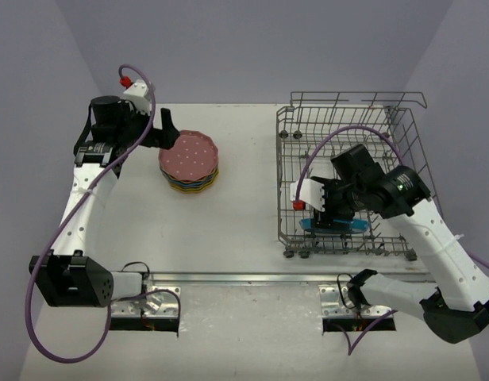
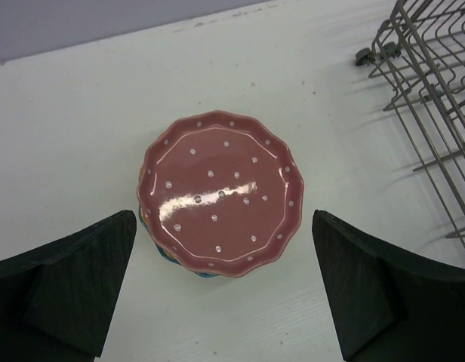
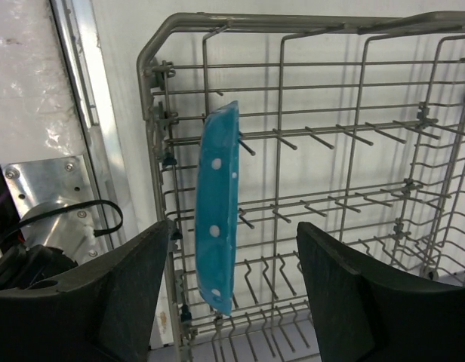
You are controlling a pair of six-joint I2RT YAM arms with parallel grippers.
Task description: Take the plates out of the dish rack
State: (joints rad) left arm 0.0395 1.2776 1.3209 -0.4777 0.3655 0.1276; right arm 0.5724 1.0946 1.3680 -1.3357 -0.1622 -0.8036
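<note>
- Left claw (image 2: 223, 216): fingers (image 2: 74, 286) spread all the way, nothing in them, just hanging over the table.
- Right below the gap is the pink plate (image 2: 221, 192), dotted face up. Neither finger touches it.
- That pink one tops the stack (image 1: 189, 184) of plates. You can see orange-yellow and blue rims peeking out under it.
- The stack sits on the white table (image 1: 236, 230), left of the middle and well apart from the dish rack (image 1: 356, 95).
- Right claw (image 3: 234, 226): above the blue plate in the rack with its jaws apart. The fingers aren't down around it yet, so it's not pinching anything.
- The blue plate stands on edge between the upright tines (image 3: 251, 147), white dots showing along its rim.
- It's parked at the rack's near wall, close to the corner nearest the middle of the table.
- From the top camera the right arm covers most of that plate, and only a blue sliver shows under the wrist.
</note>
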